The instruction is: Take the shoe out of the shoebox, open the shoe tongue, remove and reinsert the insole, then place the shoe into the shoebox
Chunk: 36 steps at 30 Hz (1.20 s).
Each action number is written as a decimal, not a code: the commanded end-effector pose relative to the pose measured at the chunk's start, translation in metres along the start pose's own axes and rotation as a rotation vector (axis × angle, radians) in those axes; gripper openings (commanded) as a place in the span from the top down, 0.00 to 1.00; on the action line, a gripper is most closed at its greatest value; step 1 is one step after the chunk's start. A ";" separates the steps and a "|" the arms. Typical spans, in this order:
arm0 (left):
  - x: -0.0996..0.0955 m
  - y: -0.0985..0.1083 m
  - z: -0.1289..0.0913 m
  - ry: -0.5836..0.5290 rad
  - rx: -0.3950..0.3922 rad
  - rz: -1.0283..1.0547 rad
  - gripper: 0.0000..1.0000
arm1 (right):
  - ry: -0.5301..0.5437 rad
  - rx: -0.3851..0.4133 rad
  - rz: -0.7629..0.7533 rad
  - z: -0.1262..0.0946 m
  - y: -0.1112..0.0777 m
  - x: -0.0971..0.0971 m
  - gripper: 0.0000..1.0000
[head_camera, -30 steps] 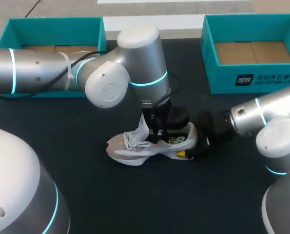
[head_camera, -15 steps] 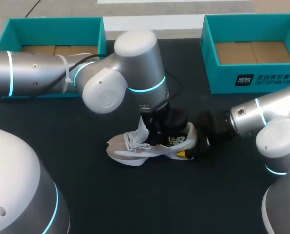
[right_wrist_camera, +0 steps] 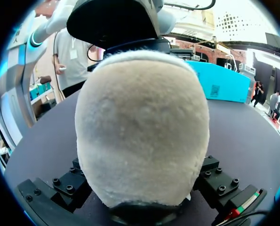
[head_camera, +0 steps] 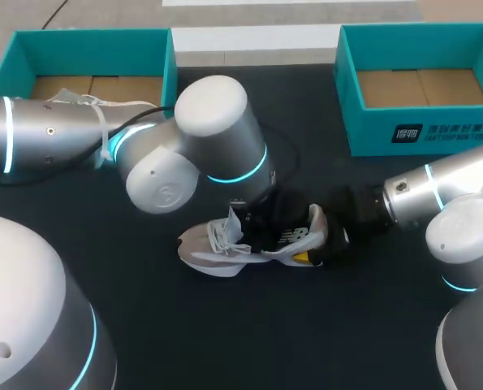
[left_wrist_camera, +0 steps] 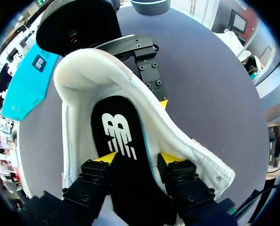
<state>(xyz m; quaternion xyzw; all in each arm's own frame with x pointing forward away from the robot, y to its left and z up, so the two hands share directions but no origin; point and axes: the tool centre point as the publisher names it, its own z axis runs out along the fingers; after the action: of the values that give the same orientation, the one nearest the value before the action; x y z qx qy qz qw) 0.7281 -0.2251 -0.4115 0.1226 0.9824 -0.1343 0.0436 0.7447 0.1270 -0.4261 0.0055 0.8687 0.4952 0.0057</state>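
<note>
A pale grey-and-white shoe point(head_camera: 225, 244) stands upright on the dark table, toe to the left. My left arm point(head_camera: 217, 146) hangs over its opening. In the left wrist view my left gripper point(left_wrist_camera: 137, 160) is inside the shoe point(left_wrist_camera: 78, 94), fingers apart, yellow tips on either side of the black insole point(left_wrist_camera: 116, 134), which lies flat on the shoe's bottom. My right gripper point(head_camera: 318, 244) comes in from the right and clasps the heel; one yellow tip shows against the shoe's near side. In the right wrist view the fuzzy heel point(right_wrist_camera: 142, 122) fills the space between its fingers point(right_wrist_camera: 67, 183).
Two open teal shoeboxes stand at the back, one at the left point(head_camera: 91, 36) and one at the right point(head_camera: 420, 138), the right one empty, the left one with something white in it. A cable tied to my left arm point(head_camera: 87, 106) trails over the left box.
My left gripper has opened from shut inside the shoe, and its wrist has swung left and lower over the shoe. The shoe and the right arm have stayed put.
</note>
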 end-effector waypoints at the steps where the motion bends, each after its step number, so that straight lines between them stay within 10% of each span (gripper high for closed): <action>1: 0.005 0.007 0.031 -0.050 -0.018 -0.001 0.80 | 0.000 0.003 0.002 0.002 -0.001 -0.002 1.00; 7: 0.003 0.012 0.034 -0.076 -0.033 -0.021 1.00 | 0.000 0.003 0.002 0.002 -0.001 -0.002 1.00; 36: -0.025 0.017 -0.053 0.023 0.000 -0.143 1.00 | 0.000 0.003 0.002 0.002 -0.001 -0.002 1.00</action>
<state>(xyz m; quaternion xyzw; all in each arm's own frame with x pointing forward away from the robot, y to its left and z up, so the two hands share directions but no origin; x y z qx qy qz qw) 0.7513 -0.2092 -0.3712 0.0509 0.9895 -0.1318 0.0309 0.7476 0.1272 -0.4251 0.0061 0.8684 0.4958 0.0052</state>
